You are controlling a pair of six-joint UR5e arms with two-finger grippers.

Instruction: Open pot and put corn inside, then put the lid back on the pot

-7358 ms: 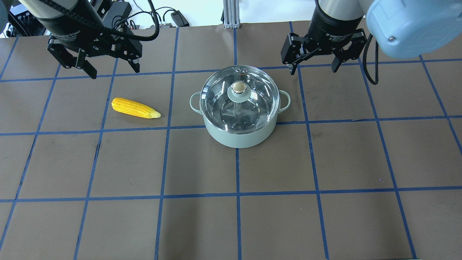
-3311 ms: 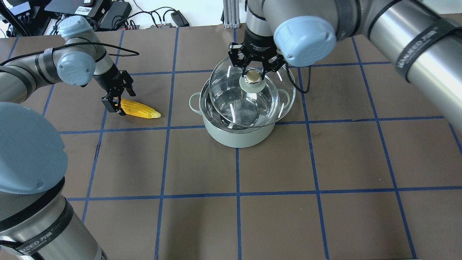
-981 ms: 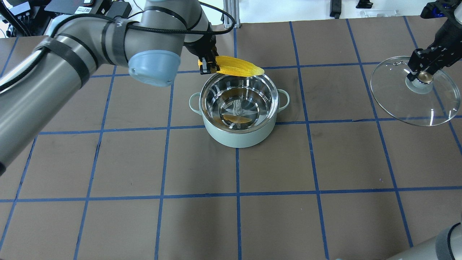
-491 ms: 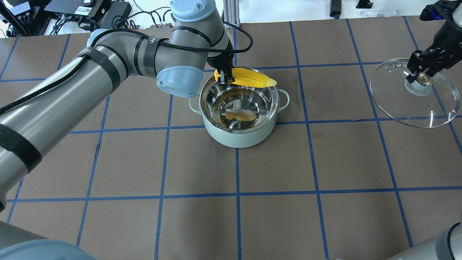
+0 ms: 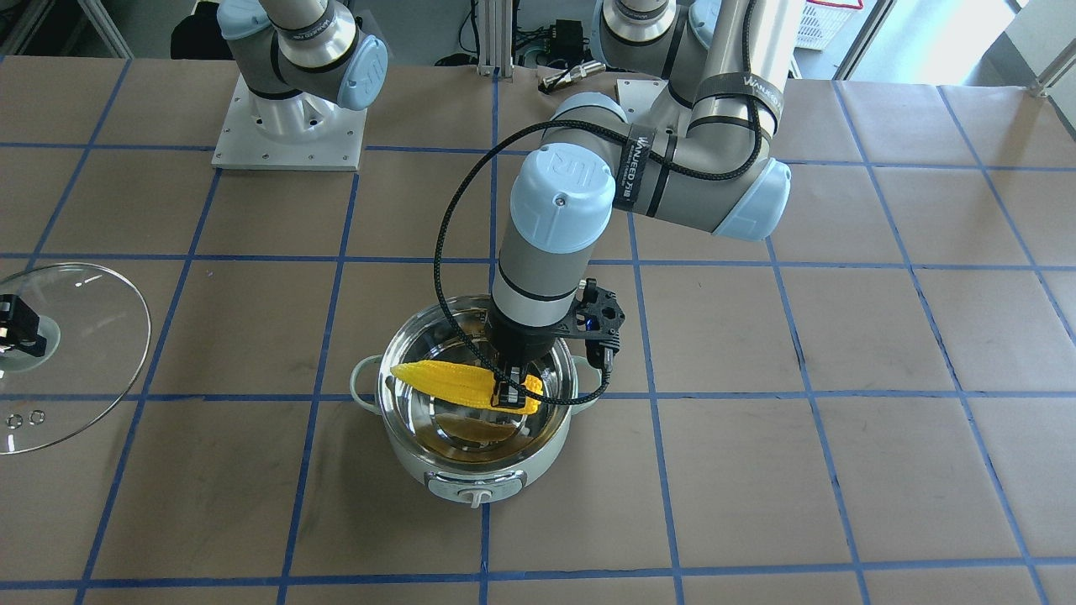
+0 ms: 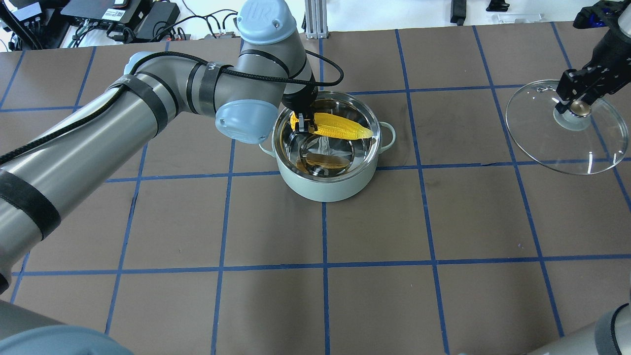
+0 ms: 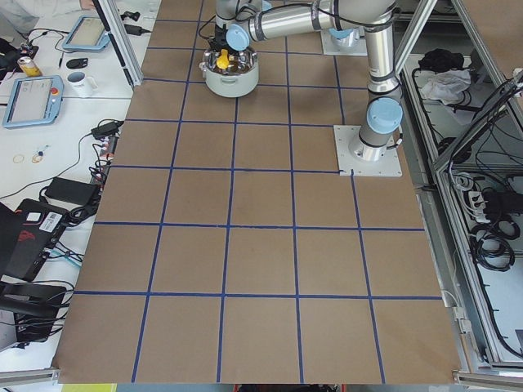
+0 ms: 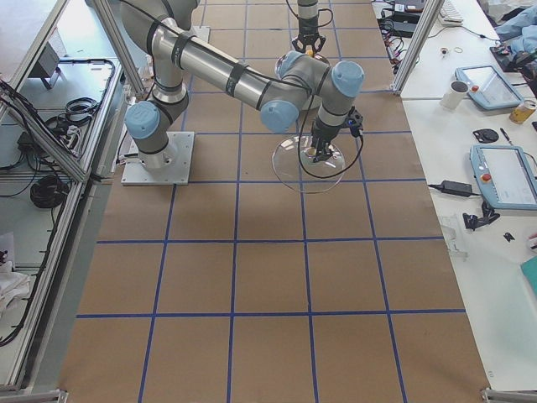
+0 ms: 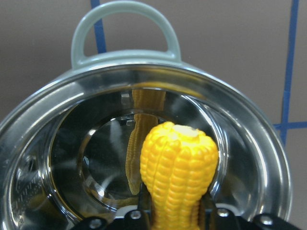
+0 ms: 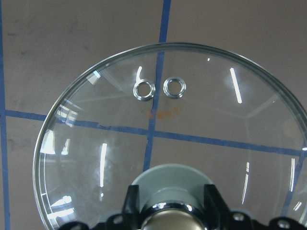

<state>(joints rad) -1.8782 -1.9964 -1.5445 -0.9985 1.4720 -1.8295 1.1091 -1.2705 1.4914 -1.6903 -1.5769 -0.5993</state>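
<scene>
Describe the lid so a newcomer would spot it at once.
On the brown table gridded with blue tape, start at the mint pot in the middle and look toward the robot's right side. There the right gripper holds the lid by its knob, away from the pot. It is the only clear glass disc, steel-rimmed, with two vent holes.

pot (image 6: pixel 325 190): open, upright | corn (image 6: pixel 340 129): yellow, level, in pot mouth | lid (image 6: pixel 542 143): clear, about level, well apart
</scene>
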